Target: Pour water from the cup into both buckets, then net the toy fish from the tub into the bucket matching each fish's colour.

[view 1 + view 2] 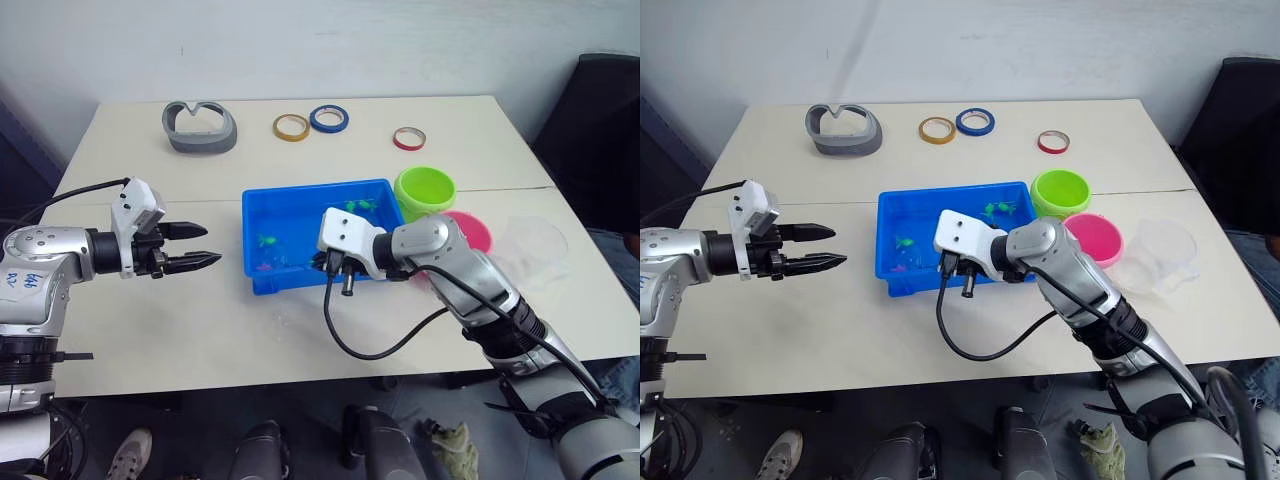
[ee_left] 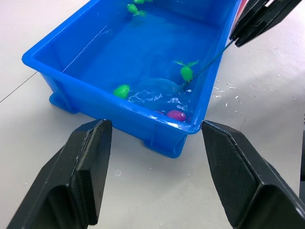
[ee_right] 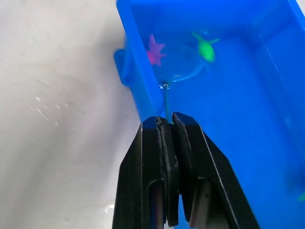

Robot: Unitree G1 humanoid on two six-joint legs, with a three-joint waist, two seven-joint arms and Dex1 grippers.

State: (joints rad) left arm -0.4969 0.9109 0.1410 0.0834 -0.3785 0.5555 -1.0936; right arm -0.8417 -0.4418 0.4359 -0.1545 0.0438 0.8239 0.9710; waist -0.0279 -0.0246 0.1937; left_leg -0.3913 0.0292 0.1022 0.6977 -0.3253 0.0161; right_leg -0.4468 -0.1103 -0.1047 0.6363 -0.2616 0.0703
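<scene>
The blue tub (image 1: pixel 247 232) stands mid-table with water and several toy fish, green (image 3: pixel 206 49) and magenta (image 3: pixel 154 52). My right gripper (image 3: pixel 167 123) is at the tub's near rim, shut on the net's thin handle. The net (image 2: pixel 159 88) has its hoop down in the water between a green fish (image 2: pixel 187 72) and a magenta fish (image 2: pixel 176 115). My left gripper (image 1: pixel 211 244) hangs open, left of the tub, holding nothing. The green bucket (image 1: pixel 424 190) and the pink bucket (image 1: pixel 470 232) stand right of the tub. Further right is the clear cup (image 1: pixel 532 248).
A grey curved holder (image 1: pixel 200 127) and yellow (image 1: pixel 291 127), blue (image 1: pixel 329 118) and red (image 1: pixel 408 138) tape rings lie along the table's far side. A black cable (image 1: pixel 370 345) loops from my right wrist over the front of the table. A dark chair (image 1: pixel 600 120) stands right.
</scene>
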